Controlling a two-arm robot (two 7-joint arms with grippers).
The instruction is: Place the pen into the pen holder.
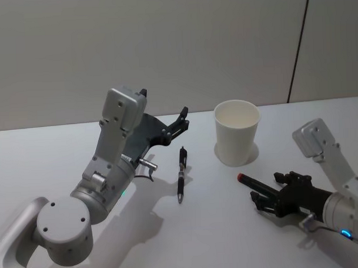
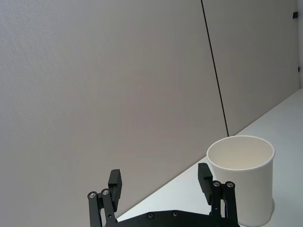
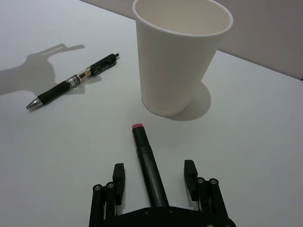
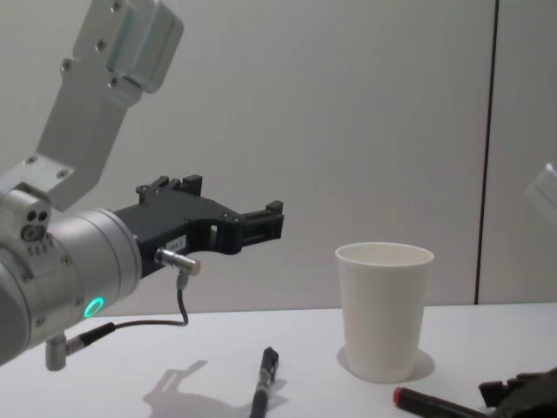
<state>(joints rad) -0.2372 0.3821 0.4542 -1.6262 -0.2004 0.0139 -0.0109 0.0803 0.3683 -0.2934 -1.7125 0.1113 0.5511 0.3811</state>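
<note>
The pen holder is a white paper cup standing upright at the back of the table, also seen as the cup. A black pen with a red end lies in front of it. My right gripper is low at the table, open, with one finger on each side of that pen and a gap on both sides. A second black click pen lies left of the cup. My left gripper hangs open and empty in the air above that pen's far end.
The white table has free room in front of and around the pens. A grey wall closes off the table's far edge right behind the cup.
</note>
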